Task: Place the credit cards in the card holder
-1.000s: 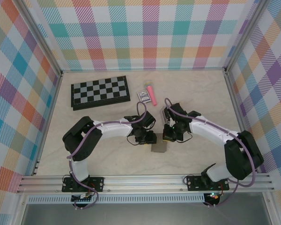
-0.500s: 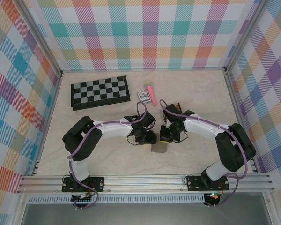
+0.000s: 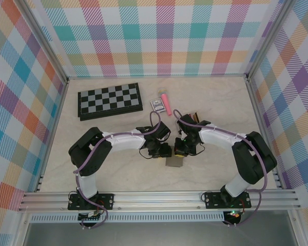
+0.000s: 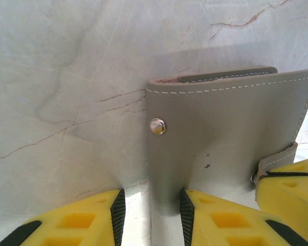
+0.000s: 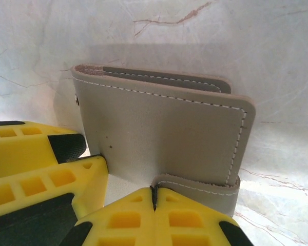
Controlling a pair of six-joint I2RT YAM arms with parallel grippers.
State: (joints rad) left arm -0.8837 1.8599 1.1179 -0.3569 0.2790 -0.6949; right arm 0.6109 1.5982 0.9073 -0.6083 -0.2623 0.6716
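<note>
- The folded chessboard (image 3: 110,101) lies well away to the far left of the card holder (image 3: 174,162). It has no part in the job and sits clear of both arms.
- A small patterned card box (image 3: 156,104) and a pink stick (image 3: 167,104) lie side by side beyond the card holder, towards the back wall and apart from it.
- The left hand (image 4: 150,206) sits at the middle of the card holder's left edge with its jaws partway open.
  - One finger is on the bare bench (image 3: 220,102) just left of the holder's edge, and the other lies over the grey cover.
  - A sliver of bench shows between the outer finger and that edge, so the hand straddles the edge rather than clamping it.
  - My reading is that it is there to steady the holder against sliding.
- The card holder lies flat on the bench between the two hands, folded shut, with a metal stud (image 4: 157,126) on the left side of its cover. It looks as if it is to stay shut.
- The right hand (image 5: 154,197) is over the middle of the holder with its fingers clenched tight together.
  - The end of the closing tab (image 5: 200,187) runs straight into the seam between them, so it appears to be pinching the tab.
  - The likely purpose is to press the tab and the cover down.
</note>
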